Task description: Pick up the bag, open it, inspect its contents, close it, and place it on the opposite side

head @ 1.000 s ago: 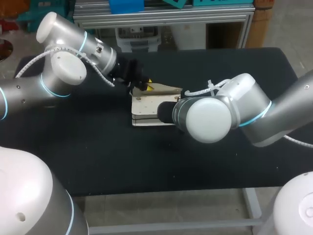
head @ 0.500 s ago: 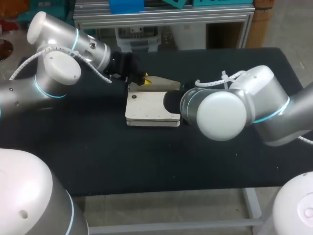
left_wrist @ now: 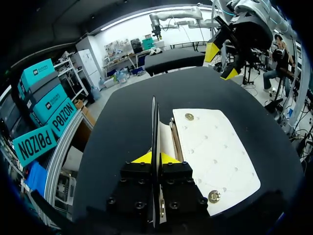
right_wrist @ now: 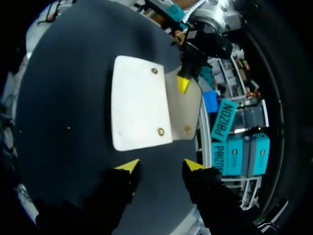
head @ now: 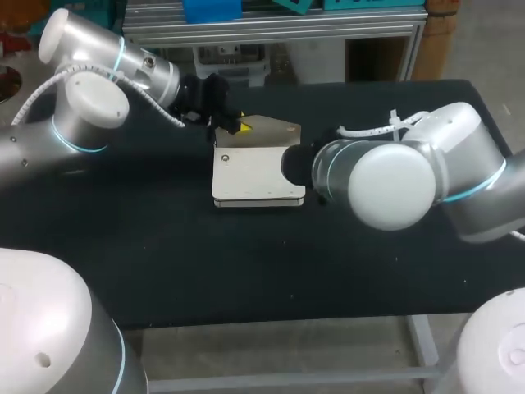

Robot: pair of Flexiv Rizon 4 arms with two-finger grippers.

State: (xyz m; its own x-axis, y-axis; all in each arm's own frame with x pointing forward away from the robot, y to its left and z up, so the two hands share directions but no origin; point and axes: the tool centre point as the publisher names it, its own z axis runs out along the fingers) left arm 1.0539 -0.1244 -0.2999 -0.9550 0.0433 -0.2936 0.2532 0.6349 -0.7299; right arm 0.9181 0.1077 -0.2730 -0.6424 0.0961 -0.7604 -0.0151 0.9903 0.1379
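The left gripper (left_wrist: 155, 157) is pinched narrow on the bag's flap (left_wrist: 153, 122), which stands on edge between the two yellow tips. Held this way, the flap is raised clear of the bag's body, which I judge to be part of opening or closing it; I cannot tell which. The bag (head: 256, 174), a flat pale pouch with metal snaps (left_wrist: 189, 116), lies on the black table (head: 164, 246) with its flap side toward that gripper. The right gripper (right_wrist: 161, 166) hangs with its fingers spread wide and nothing between them, near the bag's right-hand end but not touching it. It is probably placed there to steady the body or take the bag over, since the bag is not yet at either side.
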